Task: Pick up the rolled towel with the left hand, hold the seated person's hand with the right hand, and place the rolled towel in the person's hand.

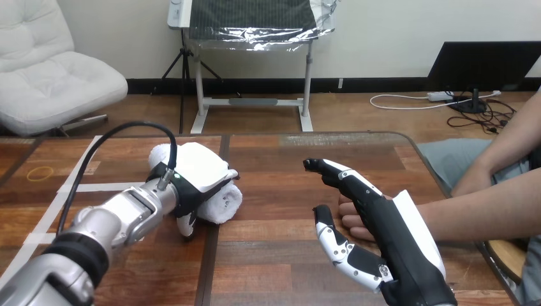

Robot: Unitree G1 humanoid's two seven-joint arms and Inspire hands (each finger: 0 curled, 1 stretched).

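Head view, left hand (199, 183) curled round rolled towel (224, 204) on table (268, 261), right hand (408, 255) fingers straight, beside person's hand (353, 223)

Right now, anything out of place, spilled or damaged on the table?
Nothing spilled or damaged. One stray: a thin yellow loop, like a rubber band, lies flat near the far left edge of the wooden table, apart from the task. The white rolled towel sits tidy in the grip of the left robot hand.

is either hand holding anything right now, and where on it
The left hand is curled over the middle of the rolled towel from above. The right hand is open beside the person's hand, not holding it.
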